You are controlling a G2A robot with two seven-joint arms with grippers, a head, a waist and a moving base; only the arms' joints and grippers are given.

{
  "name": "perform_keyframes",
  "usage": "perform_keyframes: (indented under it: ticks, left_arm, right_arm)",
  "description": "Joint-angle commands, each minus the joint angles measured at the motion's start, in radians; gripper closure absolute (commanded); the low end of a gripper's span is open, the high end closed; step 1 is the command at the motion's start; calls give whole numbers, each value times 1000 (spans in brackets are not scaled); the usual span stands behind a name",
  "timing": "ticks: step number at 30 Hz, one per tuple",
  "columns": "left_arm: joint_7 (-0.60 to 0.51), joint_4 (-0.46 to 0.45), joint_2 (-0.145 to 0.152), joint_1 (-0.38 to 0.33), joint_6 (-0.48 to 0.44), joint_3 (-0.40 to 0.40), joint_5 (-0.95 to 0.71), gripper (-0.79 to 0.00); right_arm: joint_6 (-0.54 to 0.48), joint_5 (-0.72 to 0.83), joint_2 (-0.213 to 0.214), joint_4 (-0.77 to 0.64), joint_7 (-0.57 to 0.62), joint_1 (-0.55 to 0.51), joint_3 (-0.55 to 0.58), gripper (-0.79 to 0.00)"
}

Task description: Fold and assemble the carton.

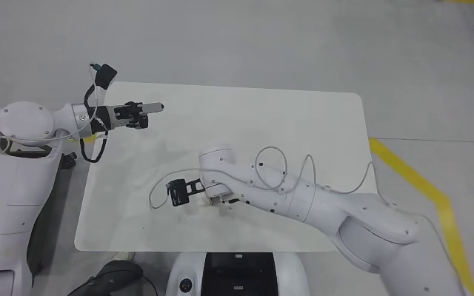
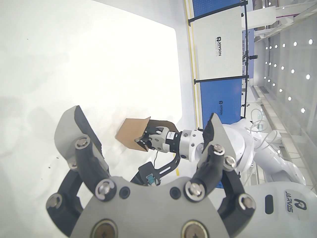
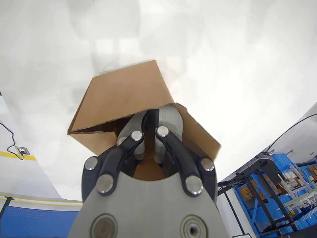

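The right arm stretches low across the middle of the worktop point(image 1: 296, 118), with the right gripper point(image 3: 150, 118) clenched on a flap of the carton point(image 3: 123, 95) there. The left gripper point(image 2: 146, 118) hovers over the far left corner, fingers spread and empty.

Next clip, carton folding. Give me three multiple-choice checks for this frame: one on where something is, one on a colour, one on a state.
1. Where is the carton?
A) lying flat at the far edge
B) held by the right end effector
C) on the floor

2. What colour is the carton?
A) white
B) blue
C) brown

3. How is the left end effector?
A) open and empty
B) shut on the carton
C) shut on a cable

Key:
1 B, the right wrist view shows it clamped on the carton's edge.
2 C, both wrist views show plain brown board.
3 A, in the left wrist view its jaws stand wide apart, holding nothing.
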Motion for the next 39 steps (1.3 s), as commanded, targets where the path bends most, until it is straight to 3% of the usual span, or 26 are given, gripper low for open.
perform_keyframes:
  ticks: [1,13,24,31,39]
  left_arm:
    - [0,0,0,0,0,0,0,-785]
    - [0,0,0,0,0,0,0,-785]
    - [0,0,0,0,0,0,0,-785]
    - [0,0,0,0,0,0,0,-785]
    - [0,0,0,0,0,0,0,-785]
  right_arm:
    - [12,5,3,-14,12,0,0,0]
    - [101,45,46,-167,101,29,0,0]
    - [176,130,128,-351,176,48,0,0]
    - [147,100,163,-357,147,1,0,0]
    - [107,44,163,-307,107,-23,0,0]
